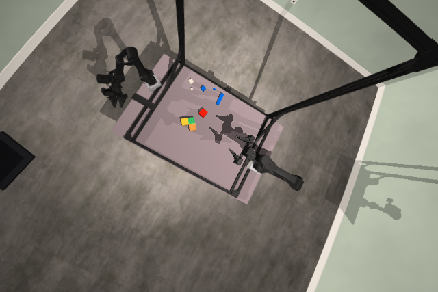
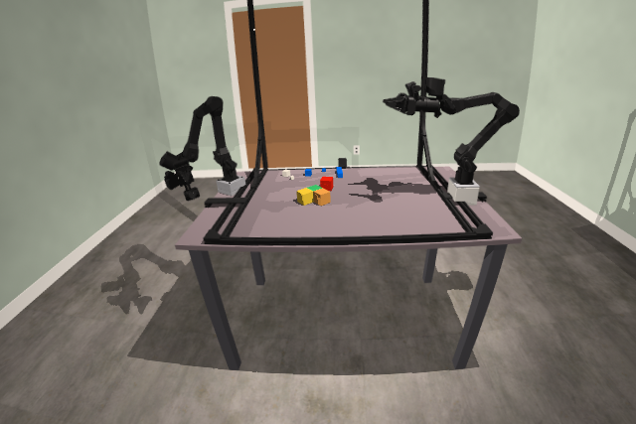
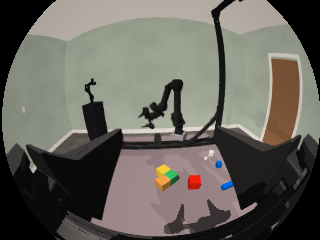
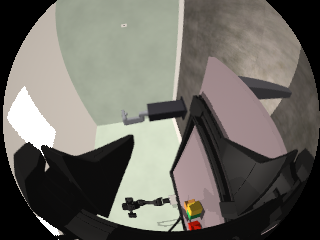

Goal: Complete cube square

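The loose red cube [image 1: 202, 112] [image 2: 326, 183] [image 3: 194, 182] [image 4: 194, 226] sits on the table, turned at an angle, apart from the green cube. The yellow cube [image 1: 184, 121] [image 2: 304, 197] [image 3: 163, 170], green cube [image 1: 191, 120] [image 2: 314, 188] [image 3: 171, 176] and orange cube [image 1: 191, 127] [image 2: 322, 197] [image 3: 163, 183] form an L with green at its corner. The open corner lies between yellow and orange, diagonally opposite green. My left gripper [image 1: 233, 143] is open and empty, high above the table. My right gripper [image 1: 118, 106] [image 4: 178, 141] is open and empty, out beyond the table's edge.
Beyond the red cube lie a blue bar [image 1: 220, 98] [image 2: 339, 172], a blue cube [image 1: 202, 87] [image 2: 308, 172], a small blue piece [image 1: 213, 88], a white cube [image 1: 191, 81] and a small white piece [image 1: 191, 88]. A black frame [image 2: 349, 240] borders the table, with tall posts and an overhead bar.
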Tool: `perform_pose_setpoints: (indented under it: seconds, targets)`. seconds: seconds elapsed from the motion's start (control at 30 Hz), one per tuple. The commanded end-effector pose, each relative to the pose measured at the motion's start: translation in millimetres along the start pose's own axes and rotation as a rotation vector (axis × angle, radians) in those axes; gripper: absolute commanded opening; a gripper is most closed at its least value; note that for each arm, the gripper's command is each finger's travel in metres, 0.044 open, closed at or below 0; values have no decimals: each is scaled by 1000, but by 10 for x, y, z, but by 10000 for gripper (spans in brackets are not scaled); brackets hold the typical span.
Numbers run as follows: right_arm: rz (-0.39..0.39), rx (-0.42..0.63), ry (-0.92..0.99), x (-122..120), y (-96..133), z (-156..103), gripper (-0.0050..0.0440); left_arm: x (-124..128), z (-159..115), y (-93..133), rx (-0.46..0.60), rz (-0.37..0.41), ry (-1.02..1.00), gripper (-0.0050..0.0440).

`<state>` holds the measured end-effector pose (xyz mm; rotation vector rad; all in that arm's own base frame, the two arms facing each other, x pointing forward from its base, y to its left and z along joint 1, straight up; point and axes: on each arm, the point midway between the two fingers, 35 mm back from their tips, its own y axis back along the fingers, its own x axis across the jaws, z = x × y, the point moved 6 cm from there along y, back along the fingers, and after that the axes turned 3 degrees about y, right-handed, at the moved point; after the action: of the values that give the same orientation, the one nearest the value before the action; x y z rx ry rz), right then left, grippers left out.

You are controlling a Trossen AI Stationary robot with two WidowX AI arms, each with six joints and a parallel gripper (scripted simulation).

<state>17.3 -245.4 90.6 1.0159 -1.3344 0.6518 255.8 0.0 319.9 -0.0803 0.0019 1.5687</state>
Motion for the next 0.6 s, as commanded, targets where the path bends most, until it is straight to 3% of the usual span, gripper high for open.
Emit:
perform_pose_setpoints:
  seconds: [0.0, 0.53, 0.57]
  targets:
    - [0, 0, 0, 0, 0, 0, 400, 0, 0, 0, 0, 0, 0, 400]
    - [0, 0, 0, 0, 0, 0, 400, 0, 0, 0, 0, 0, 0, 400]
    - [0, 0, 0, 0, 0, 0, 376, 0, 0, 0, 0, 0, 0, 400]
